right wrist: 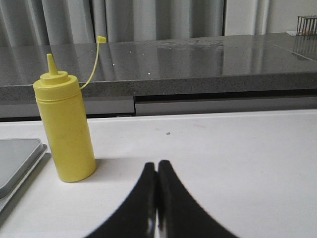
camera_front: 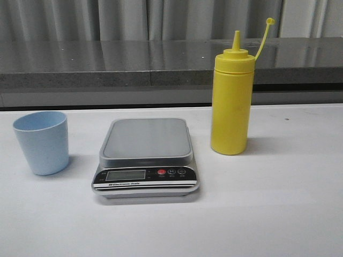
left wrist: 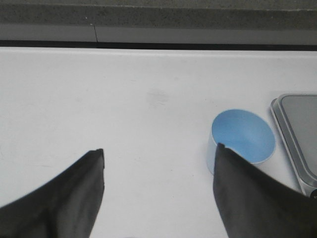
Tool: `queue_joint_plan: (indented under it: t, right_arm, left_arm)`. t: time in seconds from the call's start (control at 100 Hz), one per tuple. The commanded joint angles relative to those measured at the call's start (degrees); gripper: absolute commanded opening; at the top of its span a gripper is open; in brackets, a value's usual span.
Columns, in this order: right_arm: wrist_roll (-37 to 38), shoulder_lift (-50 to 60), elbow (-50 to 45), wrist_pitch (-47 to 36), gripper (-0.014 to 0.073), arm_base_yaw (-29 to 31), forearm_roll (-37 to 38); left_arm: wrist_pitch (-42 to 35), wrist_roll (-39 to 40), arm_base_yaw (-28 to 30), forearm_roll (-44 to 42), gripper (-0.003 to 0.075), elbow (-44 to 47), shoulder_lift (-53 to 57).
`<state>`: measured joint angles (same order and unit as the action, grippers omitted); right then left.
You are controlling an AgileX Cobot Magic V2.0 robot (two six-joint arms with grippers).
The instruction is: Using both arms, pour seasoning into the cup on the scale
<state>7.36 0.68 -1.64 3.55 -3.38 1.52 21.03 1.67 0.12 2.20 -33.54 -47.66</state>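
Note:
The yellow seasoning bottle stands upright on the white table, right of the scale, its tethered cap hanging off. The pale blue cup stands on the table left of the scale, not on it. No arm shows in the front view. In the left wrist view my left gripper is open and empty above bare table; the cup lies just past one fingertip, with the scale's corner beyond it. In the right wrist view my right gripper is shut and empty, apart from the bottle.
A dark grey stone ledge runs along the back of the white table, with grey curtains behind it. The scale's edge shows beside the bottle in the right wrist view.

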Motion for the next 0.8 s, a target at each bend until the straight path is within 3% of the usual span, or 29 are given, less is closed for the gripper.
queue_joint_plan:
  t: [0.0,0.37,0.79]
  right_arm:
    - [-0.13,1.23,0.91,-4.73,-0.0069,0.29,0.10]
    - [-0.13,1.23,0.91,-4.73,-0.0069,0.29,0.10]
    - [-0.13,1.23,0.91,-4.73,-0.0069,0.29,0.10]
  left_arm:
    - [-4.54,0.29,-0.39,0.56,0.0483,-3.47,-2.15]
    - [-4.19,0.29,-7.31,1.84,0.0482,-13.37,-15.33]
    - [8.69,0.29,-9.97,3.50,0.0482,-27.29,-32.35]
